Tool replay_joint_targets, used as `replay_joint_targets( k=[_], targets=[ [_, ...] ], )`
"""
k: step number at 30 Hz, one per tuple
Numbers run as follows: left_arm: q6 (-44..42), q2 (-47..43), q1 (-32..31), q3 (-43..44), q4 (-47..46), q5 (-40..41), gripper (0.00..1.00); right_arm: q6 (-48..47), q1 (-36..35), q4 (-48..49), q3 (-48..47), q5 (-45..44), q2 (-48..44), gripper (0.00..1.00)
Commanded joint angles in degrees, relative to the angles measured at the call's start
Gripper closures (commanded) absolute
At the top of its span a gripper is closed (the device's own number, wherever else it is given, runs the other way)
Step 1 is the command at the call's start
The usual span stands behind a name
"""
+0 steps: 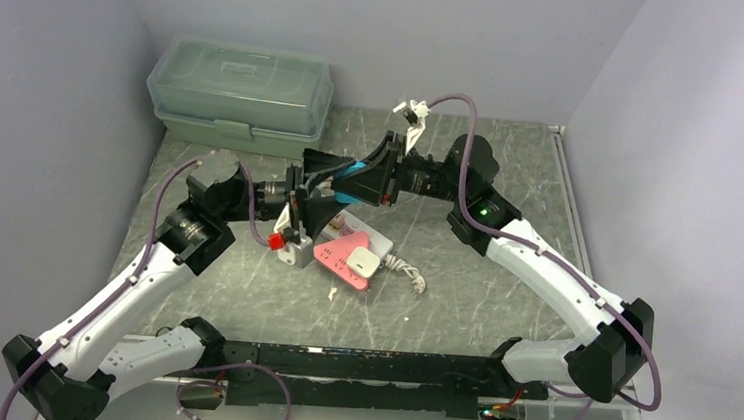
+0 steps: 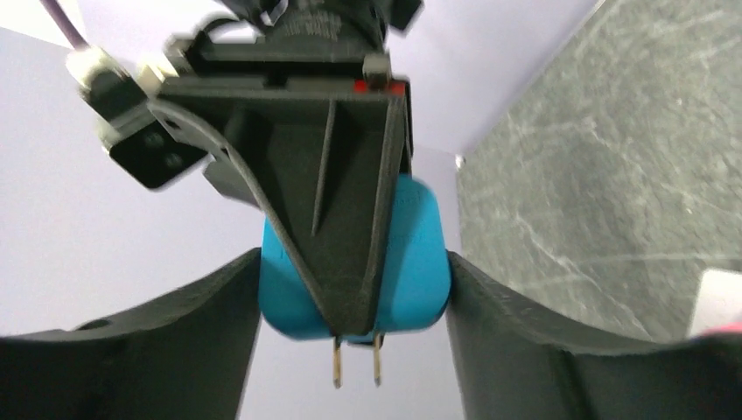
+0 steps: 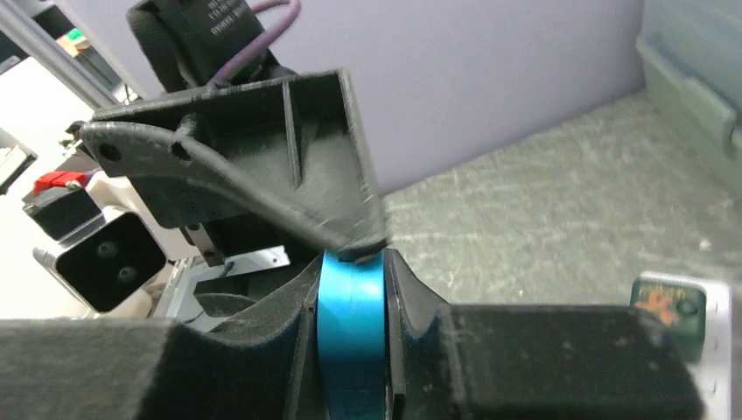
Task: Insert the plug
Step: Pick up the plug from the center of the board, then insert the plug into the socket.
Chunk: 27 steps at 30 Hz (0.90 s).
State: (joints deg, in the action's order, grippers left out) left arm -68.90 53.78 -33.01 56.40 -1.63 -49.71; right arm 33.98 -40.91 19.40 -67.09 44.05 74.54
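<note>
A blue plug [image 1: 355,175] hangs in the air above the pink power strip [image 1: 337,252]. Both grippers meet at it. In the left wrist view the plug [image 2: 420,254] sits between my left gripper's [image 2: 354,262] fingers, with two brass prongs [image 2: 357,363] sticking out below. One black finger of the right gripper lies across its flat face. In the right wrist view my right gripper [image 3: 350,262] is shut on the plug's [image 3: 350,332] flat faces. From above, the left gripper [image 1: 341,190] reaches in from the left and the right gripper [image 1: 376,175] from the right.
A white adapter [image 1: 365,263] sits on the power strip, with a coiled white cable [image 1: 405,271] on the table beside it. A pale green lidded box [image 1: 242,94] stands at the back left. Walls close in the grey marbled table [image 1: 471,298] on three sides.
</note>
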Motion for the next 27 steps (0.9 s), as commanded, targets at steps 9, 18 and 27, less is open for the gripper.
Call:
replay_joint_targets(
  k=[9, 18, 27],
  targets=[
    [21.6, 1.0, 2.9, 6.1, 27.6, 31.1, 0.00, -22.5, 1.7, -42.7, -15.2, -16.4, -1.9, 1.00],
    [37.3, 4.0, 21.5, 8.4, 45.5, 27.7, 0.00, -25.1, -1.7, -53.4, -18.9, -25.6, 3.3, 1.00],
    [43.9, 10.6, 33.6, 3.1, 48.4, 26.2, 0.00, -30.9, -13.1, -68.0, -26.4, -43.6, 14.5, 1.00]
  ],
)
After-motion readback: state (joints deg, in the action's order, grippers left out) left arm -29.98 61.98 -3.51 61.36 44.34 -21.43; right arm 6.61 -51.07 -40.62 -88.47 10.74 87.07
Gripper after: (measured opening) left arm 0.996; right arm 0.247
